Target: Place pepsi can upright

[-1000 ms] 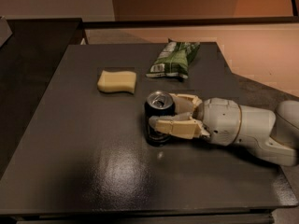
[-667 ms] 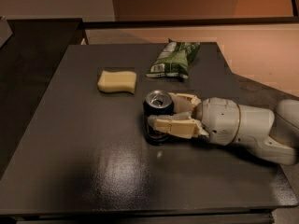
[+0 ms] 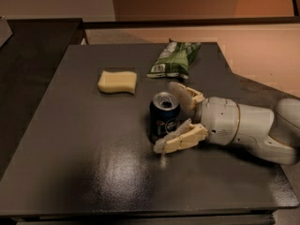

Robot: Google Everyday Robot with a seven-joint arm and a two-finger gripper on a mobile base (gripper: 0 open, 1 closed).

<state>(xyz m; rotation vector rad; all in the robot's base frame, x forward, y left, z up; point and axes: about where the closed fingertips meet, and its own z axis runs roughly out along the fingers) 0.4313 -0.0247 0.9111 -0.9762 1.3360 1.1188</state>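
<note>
1. I cannot name this place for certain; it looks like a plain indoor test room or office corner, not a lived-in home.
2. I work at a flat dark table (image 3: 93, 163) with a shiny top and square edges, and a second dark surface (image 3: 33, 55) stands just beside it on the left.
3. Behind them are a plain pale wall (image 3: 70, 1) and a tan floor (image 3: 262, 55).
4. The few things look set out: a yellow sponge (image 3: 117, 81), a green snack bag (image 3: 173, 60) and a pepsi can (image 3: 164, 121), well spaced.
5. My gripper (image 3: 167, 116) is low over the table's right-middle, fingers spread on either side of the can.
</note>
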